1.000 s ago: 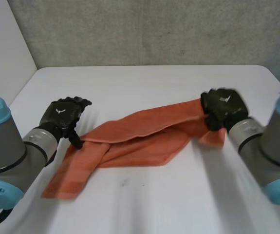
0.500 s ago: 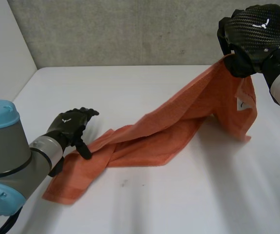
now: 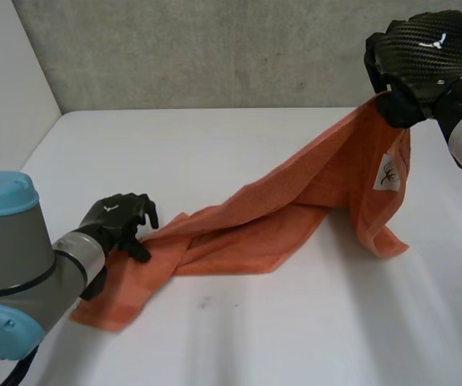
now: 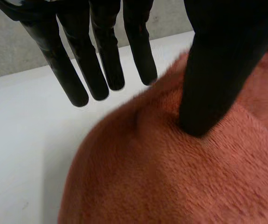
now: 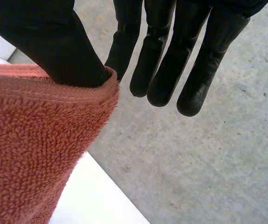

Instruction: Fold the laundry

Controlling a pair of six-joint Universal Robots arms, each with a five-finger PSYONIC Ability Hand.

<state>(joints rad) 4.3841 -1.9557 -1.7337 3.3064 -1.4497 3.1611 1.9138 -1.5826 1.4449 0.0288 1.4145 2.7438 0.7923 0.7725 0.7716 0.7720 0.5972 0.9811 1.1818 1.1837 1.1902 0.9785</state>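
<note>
I hold the right hand (image 3: 423, 60) high at about 2 o'clock over the table (image 3: 214, 145). The right thumb (image 5: 54, 42) nips the hemmed edge of the orange towel (image 3: 247, 229) against a finger, and the other fingers are straight. That raises one end so the cloth hangs free and can un-bunch; its white label (image 3: 387, 173) dangles just below the grip. At 8 o'clock the left hand (image 3: 118, 221) sits on the far end, with the left thumb (image 4: 213, 84) pressed into the pile and the left fingers (image 4: 101, 65) straight and off the cloth. I judge that to be the start of a grasp. The middle lies twisted on the table, so it needs spreading before any fold.
</note>
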